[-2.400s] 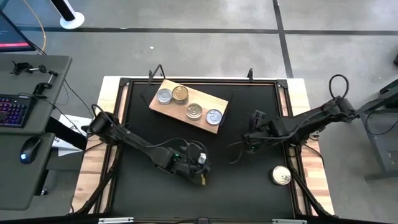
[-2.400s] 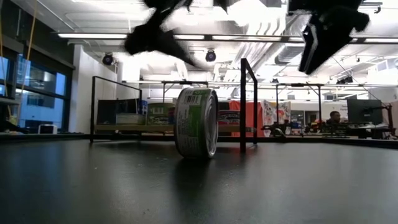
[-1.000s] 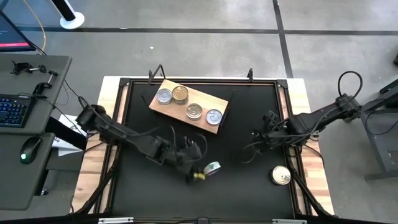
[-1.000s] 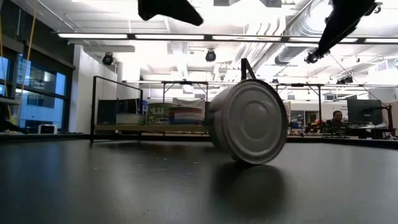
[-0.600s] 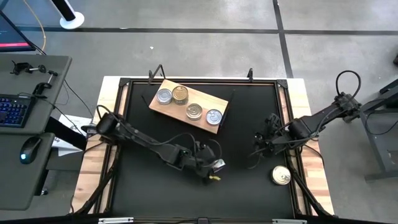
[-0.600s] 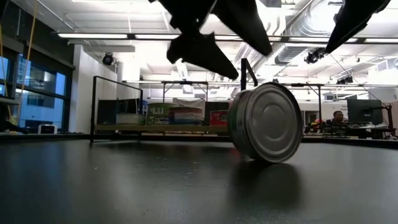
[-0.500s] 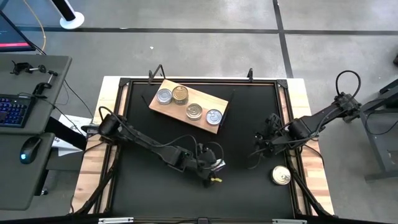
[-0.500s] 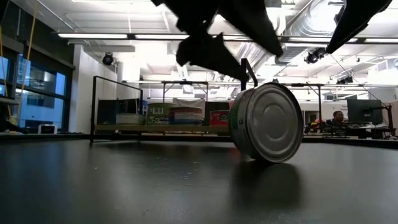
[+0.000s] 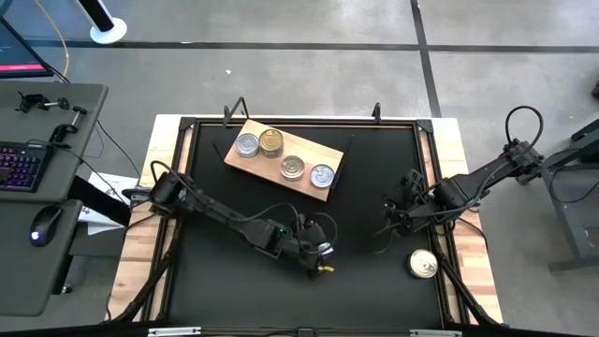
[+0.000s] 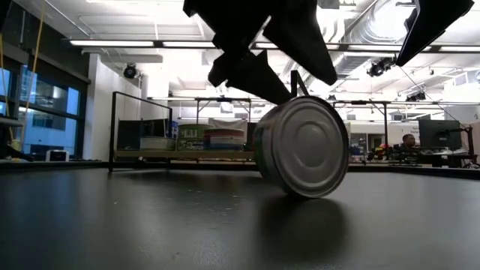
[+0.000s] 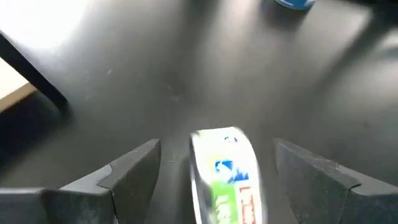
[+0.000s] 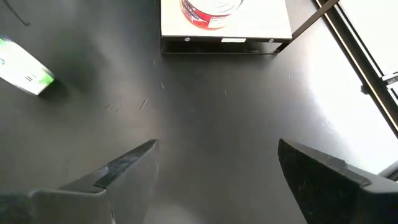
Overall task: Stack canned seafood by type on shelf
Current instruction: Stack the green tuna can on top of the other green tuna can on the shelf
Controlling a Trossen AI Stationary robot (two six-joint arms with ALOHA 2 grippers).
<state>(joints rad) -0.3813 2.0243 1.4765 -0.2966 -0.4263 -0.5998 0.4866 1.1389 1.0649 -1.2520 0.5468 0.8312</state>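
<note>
On the black table, a canned seafood tin with a green label (image 11: 225,177) stands on its rim, its silver face (image 10: 304,146) toward the near edge. My left gripper (image 9: 318,255) hangs open over it, one finger on either side, gaps showing in the left wrist view. The wooden shelf (image 9: 314,150) lies at the far middle with several tins flat on it in a row. Another tin (image 9: 423,265) lies flat near the front right corner. My right gripper (image 9: 388,223) hovers open right of centre, nothing between its fingers (image 12: 134,165).
Black frame posts (image 9: 376,110) rise along the table's far edge. The shelf's end with a red-labelled tin (image 12: 211,9) lies ahead of my right gripper. There is bare black table (image 9: 234,281) at the front left. A desk with a keyboard (image 9: 19,164) stands left of the table.
My left gripper has come down and toward the table's right edge, and now hangs over the tin on its rim with its open fingers on both sides. The tin has moved toward the table's right edge and turned its silver face toward the near edge.
</note>
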